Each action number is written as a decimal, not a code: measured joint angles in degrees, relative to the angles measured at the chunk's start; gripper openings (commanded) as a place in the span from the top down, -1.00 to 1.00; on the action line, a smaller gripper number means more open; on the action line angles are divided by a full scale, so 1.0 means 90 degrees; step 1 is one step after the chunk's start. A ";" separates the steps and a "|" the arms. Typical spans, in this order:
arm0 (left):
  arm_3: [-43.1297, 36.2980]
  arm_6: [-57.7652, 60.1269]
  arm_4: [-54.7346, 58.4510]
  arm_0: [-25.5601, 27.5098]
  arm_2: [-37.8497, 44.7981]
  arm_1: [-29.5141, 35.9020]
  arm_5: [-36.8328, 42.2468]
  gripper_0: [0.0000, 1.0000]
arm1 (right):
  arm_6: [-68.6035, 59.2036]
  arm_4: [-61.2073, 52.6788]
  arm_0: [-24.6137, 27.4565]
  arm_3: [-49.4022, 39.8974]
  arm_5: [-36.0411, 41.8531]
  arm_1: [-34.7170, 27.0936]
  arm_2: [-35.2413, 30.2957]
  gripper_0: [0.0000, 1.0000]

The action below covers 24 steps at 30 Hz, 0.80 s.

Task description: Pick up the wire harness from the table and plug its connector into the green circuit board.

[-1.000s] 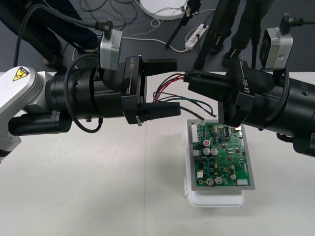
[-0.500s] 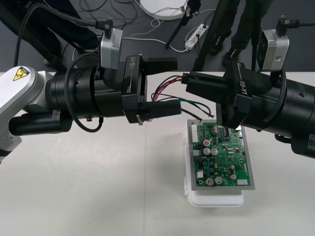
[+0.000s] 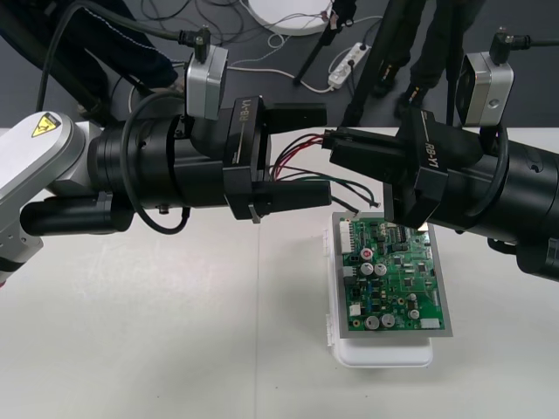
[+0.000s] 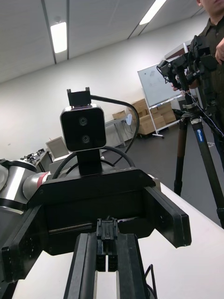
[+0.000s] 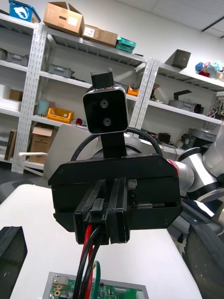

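Note:
My right gripper [image 3: 335, 140] is shut on the small black plug [image 4: 108, 230] of the wire harness [image 3: 351, 183] and holds it in the air above the far edge of the green circuit board [image 3: 397, 279]. Red, black and green wires [image 5: 88, 254] hang from the plug toward the board. My left gripper [image 3: 325, 151] faces the right one, open. Its fingers [image 4: 168, 219] stand wide apart, either side of the right gripper's tips and the wires. The board rests tilted on its white base [image 3: 384, 353].
Pale table stretches to the left of the board and in front of it. Dark floor with cables, a power strip [image 3: 347, 63] and tripod legs lies beyond the far edge.
The left arm has shifted to the right, bringing its open fingers closer around the right gripper's tips. The right gripper stayed in place, still holding the plug.

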 measured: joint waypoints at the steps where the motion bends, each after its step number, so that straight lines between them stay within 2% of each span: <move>1: 0.0000 0.0000 0.0005 -0.0004 -0.0010 0.0004 0.0008 -1.00 | 0.0000 0.0000 0.0000 0.0000 0.0000 0.0000 0.0000 1.00; 12: 0.0000 0.0000 0.0082 -0.0041 -0.0102 0.0078 0.0116 -0.98 | 0.0000 -0.0001 -0.0001 0.0000 0.0004 0.0000 0.0001 1.00; 14: 0.0000 0.0000 0.0087 -0.0048 -0.0112 0.0079 0.0134 -0.47 | 0.0000 -0.0001 -0.0001 0.0000 0.0005 0.0000 0.0001 1.00; 15: 0.0000 0.0001 0.0095 -0.0049 -0.0112 0.0079 0.0138 0.45 | 0.0000 -0.0001 -0.0001 0.0000 0.0006 0.0000 0.0001 1.00; 16: 0.0000 0.0001 0.0106 -0.0050 -0.0112 0.0079 0.0139 1.00 | 0.0000 -0.0001 -0.0001 0.0000 0.0007 0.0000 0.0001 1.00; 24: 0.0000 0.0001 0.0188 -0.0052 -0.0112 0.0080 0.0172 1.00 | 0.0000 -0.0001 -0.0001 0.0000 0.0024 0.0000 0.0001 1.00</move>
